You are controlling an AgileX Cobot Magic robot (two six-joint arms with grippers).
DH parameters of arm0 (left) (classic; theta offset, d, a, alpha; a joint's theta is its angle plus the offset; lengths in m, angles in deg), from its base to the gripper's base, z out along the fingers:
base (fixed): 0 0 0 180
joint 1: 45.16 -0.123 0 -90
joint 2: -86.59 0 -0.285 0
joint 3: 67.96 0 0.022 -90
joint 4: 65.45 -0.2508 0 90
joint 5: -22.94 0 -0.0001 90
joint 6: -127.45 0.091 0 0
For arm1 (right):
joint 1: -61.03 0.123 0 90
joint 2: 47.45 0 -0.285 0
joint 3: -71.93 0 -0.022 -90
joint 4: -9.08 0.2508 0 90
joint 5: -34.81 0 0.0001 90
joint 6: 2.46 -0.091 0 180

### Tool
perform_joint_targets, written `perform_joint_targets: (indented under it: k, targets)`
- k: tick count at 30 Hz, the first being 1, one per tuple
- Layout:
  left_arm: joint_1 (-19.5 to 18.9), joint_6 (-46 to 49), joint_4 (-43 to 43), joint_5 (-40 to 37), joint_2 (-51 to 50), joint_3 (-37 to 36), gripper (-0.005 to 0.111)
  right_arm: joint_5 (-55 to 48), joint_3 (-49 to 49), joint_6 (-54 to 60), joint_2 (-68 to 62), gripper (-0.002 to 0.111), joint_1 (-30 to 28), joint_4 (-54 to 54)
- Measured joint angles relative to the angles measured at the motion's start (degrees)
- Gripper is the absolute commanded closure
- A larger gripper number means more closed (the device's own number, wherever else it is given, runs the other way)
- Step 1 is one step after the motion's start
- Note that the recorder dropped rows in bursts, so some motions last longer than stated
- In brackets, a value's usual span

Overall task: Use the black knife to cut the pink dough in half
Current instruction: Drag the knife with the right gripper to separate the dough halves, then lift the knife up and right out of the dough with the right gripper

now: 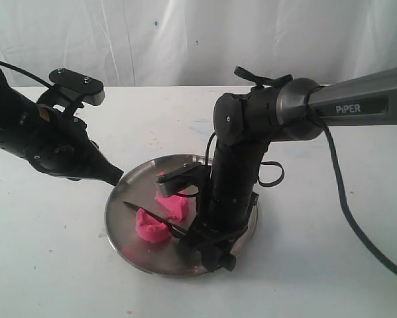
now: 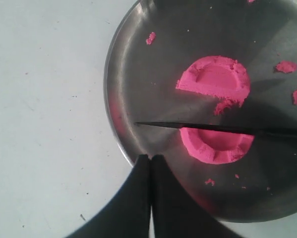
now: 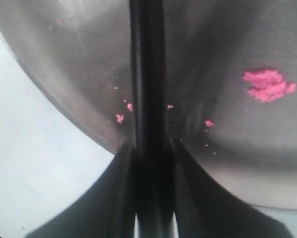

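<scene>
Just ahead of the closed jaws of the left gripper, the black knife is barring the way across the steel plate, its blade stretching between the two halves of pink dough. Bare plate is lying open beside the jaws' tips, and white table is lying open behind them. The right arm is crowding the knife's handle end.

The left arm reaches in low from the left with its wrist angled downward. The left gripper has its two black fingers pressed together, with nothing between them. The right arm comes in from the right, bends at the elbow and drops almost straight down. The right gripper is clamped on the handle of the black knife, with one finger on each side.
</scene>
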Motion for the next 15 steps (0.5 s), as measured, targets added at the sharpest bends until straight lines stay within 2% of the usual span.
perform_joint_targets:
  k: [15]
  targets:
    - [0.0,0.0,0.0,0.11,0.0,0.0,0.107,2.05,0.0,-11.26,0.1,0.108,0.15,-12.76]
